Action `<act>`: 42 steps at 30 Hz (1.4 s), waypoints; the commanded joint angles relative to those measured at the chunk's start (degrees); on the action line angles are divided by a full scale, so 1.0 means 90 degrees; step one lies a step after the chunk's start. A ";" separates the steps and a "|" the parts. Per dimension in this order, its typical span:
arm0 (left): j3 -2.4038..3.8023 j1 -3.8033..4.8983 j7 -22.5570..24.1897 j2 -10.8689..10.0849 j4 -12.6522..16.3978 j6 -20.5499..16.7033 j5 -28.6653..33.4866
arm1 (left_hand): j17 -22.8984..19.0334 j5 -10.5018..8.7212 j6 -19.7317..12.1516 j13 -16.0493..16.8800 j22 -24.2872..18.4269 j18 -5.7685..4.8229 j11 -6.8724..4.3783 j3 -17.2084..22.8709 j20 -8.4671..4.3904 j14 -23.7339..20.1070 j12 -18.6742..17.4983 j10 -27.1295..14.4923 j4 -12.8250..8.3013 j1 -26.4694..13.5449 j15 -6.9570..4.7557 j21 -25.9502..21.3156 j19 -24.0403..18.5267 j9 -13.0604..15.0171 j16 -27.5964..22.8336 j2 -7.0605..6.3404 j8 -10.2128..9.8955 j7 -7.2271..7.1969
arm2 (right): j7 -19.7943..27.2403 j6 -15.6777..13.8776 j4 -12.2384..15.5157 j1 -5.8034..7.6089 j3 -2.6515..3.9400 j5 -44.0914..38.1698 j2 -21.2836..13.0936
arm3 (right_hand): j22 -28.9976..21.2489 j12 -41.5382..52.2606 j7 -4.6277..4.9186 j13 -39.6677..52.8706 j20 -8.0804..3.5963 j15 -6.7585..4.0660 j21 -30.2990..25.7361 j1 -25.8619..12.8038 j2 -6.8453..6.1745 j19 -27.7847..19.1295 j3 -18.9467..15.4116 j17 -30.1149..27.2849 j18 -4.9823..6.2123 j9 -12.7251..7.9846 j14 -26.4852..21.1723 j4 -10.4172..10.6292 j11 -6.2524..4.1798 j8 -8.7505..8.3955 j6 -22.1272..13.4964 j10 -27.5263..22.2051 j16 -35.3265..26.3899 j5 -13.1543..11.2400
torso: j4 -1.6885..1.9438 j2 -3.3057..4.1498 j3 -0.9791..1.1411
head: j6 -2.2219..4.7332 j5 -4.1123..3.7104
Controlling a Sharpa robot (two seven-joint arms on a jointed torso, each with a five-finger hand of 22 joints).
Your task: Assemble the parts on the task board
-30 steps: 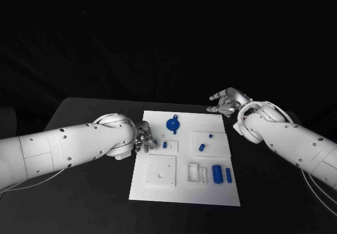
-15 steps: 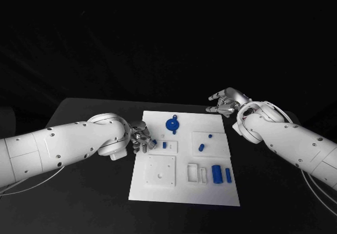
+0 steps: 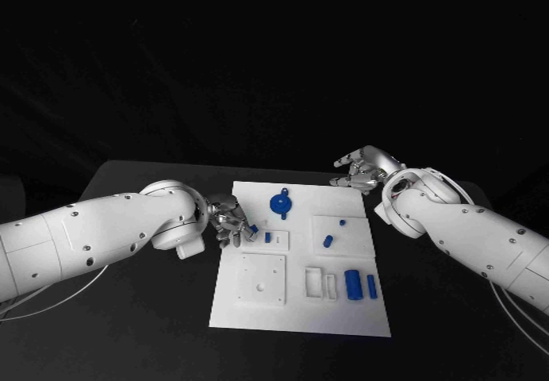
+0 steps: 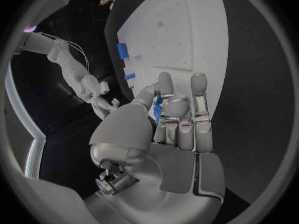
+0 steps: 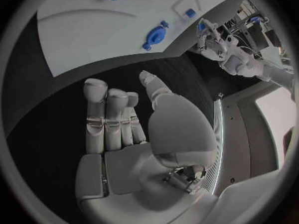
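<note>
My left hand [image 3: 232, 222] pinches a small blue part [image 3: 253, 229] at the task board's [image 3: 300, 311] left edge; my right hand [image 3: 364, 169] hovers empty, fingers loosely spread, off its far right corner.

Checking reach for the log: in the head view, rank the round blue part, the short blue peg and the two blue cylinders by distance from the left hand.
From the left hand:
1. Round blue part, board's far middle.
2. Short blue peg, right of centre.
3. Two blue cylinders, near right corner.
</note>
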 commanded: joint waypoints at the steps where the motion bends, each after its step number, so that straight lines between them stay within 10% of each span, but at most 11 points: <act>1: 0.0042 0.0003 0.0643 -0.0014 -0.0103 0.0429 0.0665 | 0.0015 -0.0043 0.0074 -0.0006 0.0113 0.0029 0.0033 -0.0015 0.0010 -0.0043 -0.0016 0.0162 -0.0035 0.0287 0.0003 0.0007 -0.0054 -0.0011 -0.0020 0.0235 -0.0029 -0.0042 | 0.0363 0.0186 0.0193 -0.0037 -0.0008 -0.0031 -0.0006 | 0.0008 0.0016 0.0061 0.0026 0.0007 -0.0005 -0.0018 0.0017 0.0087 0.0307 0.0082 0.0003 0.0056 0.0008 -0.0032 -0.0186 -0.0014 0.0022 0.0204 -0.0028 -0.0026 0.0013 | 0.0004 -0.0002 0.0008 | 0.0028 0.0010; 13: 0.0149 0.0010 0.1410 -0.0047 -0.0491 0.1475 0.1748 | 0.0111 -0.0065 0.0171 0.0011 0.0121 0.0016 0.0033 -0.0032 0.0003 -0.0080 0.0005 0.0130 -0.0117 0.0326 0.0000 0.0026 -0.0099 -0.0029 0.0043 0.0231 -0.0119 -0.0044 | 0.1121 0.0154 0.1001 -0.0119 -0.0210 -0.0403 -0.0041 | 0.0110 0.0139 0.0038 0.0162 -0.0023 -0.0025 0.0065 -0.0153 0.0162 0.0309 0.0722 0.0038 -0.0017 0.0011 -0.0024 -0.0937 -0.0039 0.0023 0.0459 0.0062 0.0005 -0.0140 | 0.0003 0.0000 0.0003 | 0.0122 0.0048; 24: 0.0163 0.0017 0.1623 -0.0064 -0.0690 0.2381 0.2188 | 0.0161 -0.0074 0.0350 0.0000 0.0117 0.0008 0.0033 -0.0077 -0.0002 -0.0098 -0.0013 0.0130 -0.0228 0.0300 -0.0002 0.0073 -0.0147 0.0256 0.0044 0.0263 -0.0523 -0.0046 | 0.1518 0.0288 0.1578 -0.0133 -0.0561 -0.0807 -0.0054 | 0.0162 0.0130 0.0024 0.0172 -0.0028 -0.0027 0.0084 -0.0137 0.0224 0.0303 0.0708 0.0033 -0.0054 0.0010 -0.0031 -0.1175 -0.0042 0.0022 0.0540 0.0064 -0.0012 -0.0260 | 0.0007 -0.0001 -0.0001 | 0.0169 0.0083; 42: 0.0205 0.0022 0.1737 -0.0088 -0.0875 0.3489 0.2561 | 0.0176 -0.0079 0.0424 -0.0006 0.0116 0.0005 0.0038 -0.0088 -0.0003 -0.0131 -0.0033 0.0116 -0.0287 0.0289 -0.0003 0.0090 -0.0176 0.0293 0.0042 0.0273 -0.0670 -0.0043 | 0.1920 0.0594 0.2117 -0.0133 -0.0921 -0.1002 -0.0079 | 0.0282 0.0104 -0.0070 0.0178 -0.0076 -0.0073 0.0094 0.0033 0.0259 0.0298 0.0467 0.0055 -0.0133 0.0011 -0.0052 -0.1273 -0.0093 0.0023 0.0567 0.0070 -0.0013 -0.0346 | 0.0007 -0.0001 -0.0002 | 0.0173 0.0131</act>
